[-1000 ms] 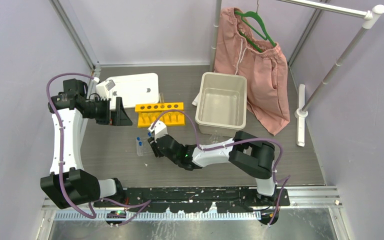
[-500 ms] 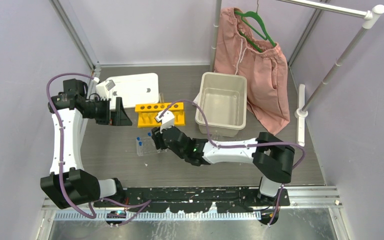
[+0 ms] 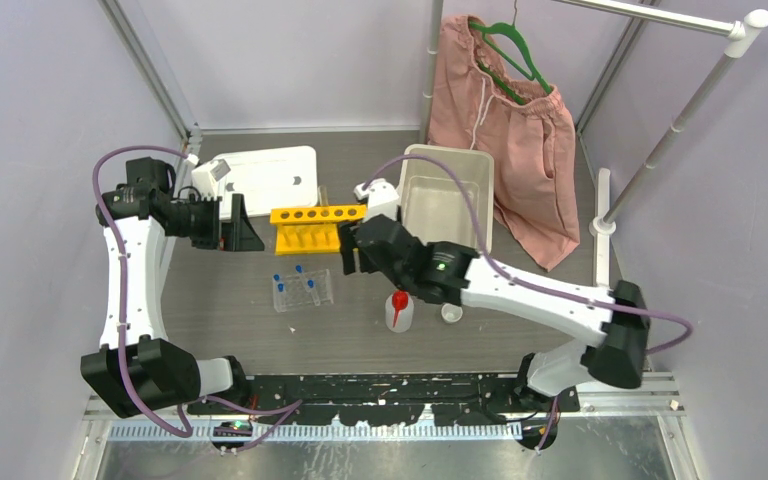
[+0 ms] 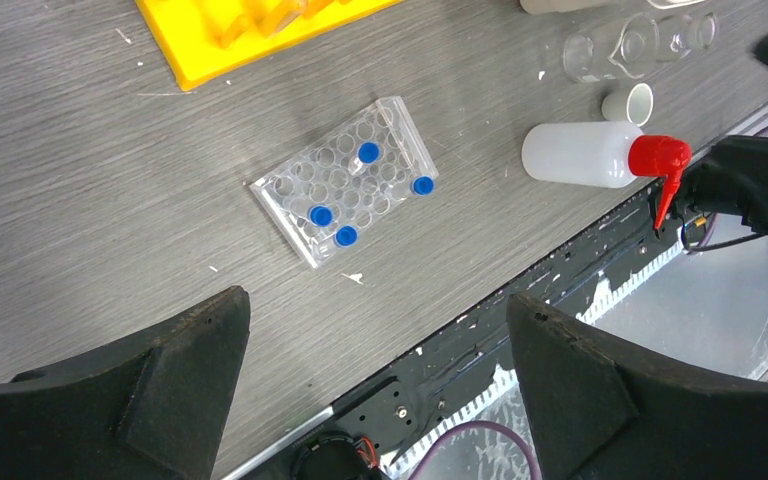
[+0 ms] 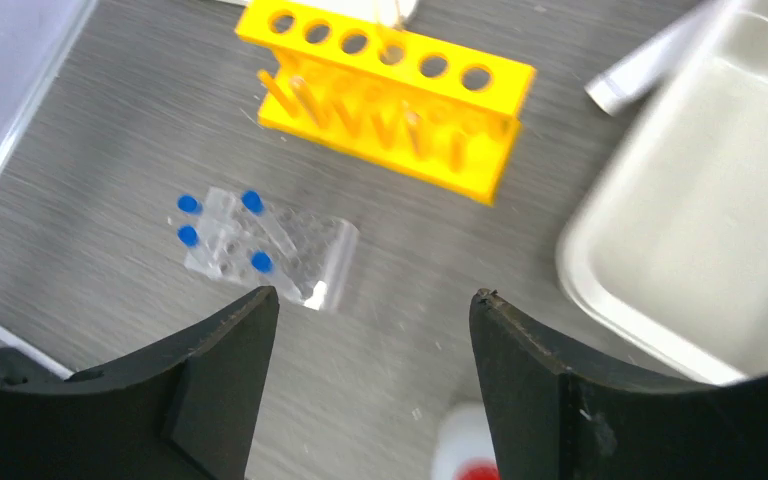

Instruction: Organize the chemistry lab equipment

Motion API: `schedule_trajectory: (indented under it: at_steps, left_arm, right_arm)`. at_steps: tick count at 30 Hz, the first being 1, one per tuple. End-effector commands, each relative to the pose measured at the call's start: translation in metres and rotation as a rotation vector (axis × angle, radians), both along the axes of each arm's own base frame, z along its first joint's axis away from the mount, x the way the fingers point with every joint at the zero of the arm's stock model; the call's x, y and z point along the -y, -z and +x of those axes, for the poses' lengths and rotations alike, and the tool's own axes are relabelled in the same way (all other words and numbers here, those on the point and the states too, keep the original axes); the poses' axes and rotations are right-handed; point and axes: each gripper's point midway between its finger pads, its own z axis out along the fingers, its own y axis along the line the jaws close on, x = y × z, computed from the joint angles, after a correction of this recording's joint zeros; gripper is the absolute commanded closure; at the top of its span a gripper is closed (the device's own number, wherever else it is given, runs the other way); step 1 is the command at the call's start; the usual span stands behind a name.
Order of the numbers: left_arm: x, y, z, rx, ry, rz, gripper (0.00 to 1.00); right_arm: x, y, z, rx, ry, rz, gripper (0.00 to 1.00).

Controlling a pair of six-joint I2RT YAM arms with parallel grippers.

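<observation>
The clear plastic grid rack [image 3: 303, 290] lies flat on the table with several small blue-capped tubes [image 4: 368, 152] standing in its holes. Behind it stands the yellow six-hole tube rack [image 3: 318, 228]. My right gripper [image 3: 348, 250] hovers open by the right end of the yellow rack, above the table, with nothing between its fingers [image 5: 230, 350]. The red-spouted squeeze bottle [image 3: 399, 310] stands below the right arm, a tiny white cup [image 3: 451, 312] beside it. Small clear glassware [image 4: 640, 40] shows in the left wrist view. My left gripper [image 3: 245, 232] hangs wide open and empty left of the yellow rack.
A beige bin [image 3: 445, 205] stands right of the yellow rack, with a white tube-like piece [image 5: 650, 65] along its left side. A white flat box [image 3: 265, 180] lies at the back left. Pink shorts [image 3: 505, 140] hang on a green hanger at the back right.
My right gripper has opened, risen off the grid rack and swung back toward the yellow rack. The squeeze bottle and white cup are now uncovered. The left arm has not moved.
</observation>
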Motion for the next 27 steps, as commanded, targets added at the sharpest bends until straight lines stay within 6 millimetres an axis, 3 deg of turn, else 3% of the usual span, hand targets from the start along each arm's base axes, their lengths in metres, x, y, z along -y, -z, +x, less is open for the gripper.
schedule_trajectory:
  at_steps: [1,5,8,11,14,27]
  left_arm:
    - [0.005,-0.020,0.004,0.082,0.021,-0.016,0.00]
    - [0.005,-0.021,0.005,0.071,0.018,-0.021,0.00]
    - [0.006,-0.023,0.004,0.067,0.019,-0.024,0.00]
    - [0.006,-0.023,0.001,0.061,0.010,-0.025,0.00]
    - [0.004,-0.020,-0.003,0.052,0.009,-0.010,0.00]
    - [0.006,-0.029,-0.009,0.065,0.006,-0.009,0.00]
  right_arm:
    - [0.081,-0.009,-0.032,-0.098,0.101,-0.121,0.21]
    - [0.128,0.006,-0.066,-0.202,0.111,-0.150,0.19]
    - [0.150,0.008,-0.084,-0.265,0.108,-0.157,0.23]
    - [0.162,0.010,-0.090,-0.293,0.117,-0.219,0.28]
    - [0.154,0.011,-0.091,-0.307,0.092,-0.213,0.29]
    - [0.076,0.051,-0.071,-0.306,-0.019,-0.143,0.30]
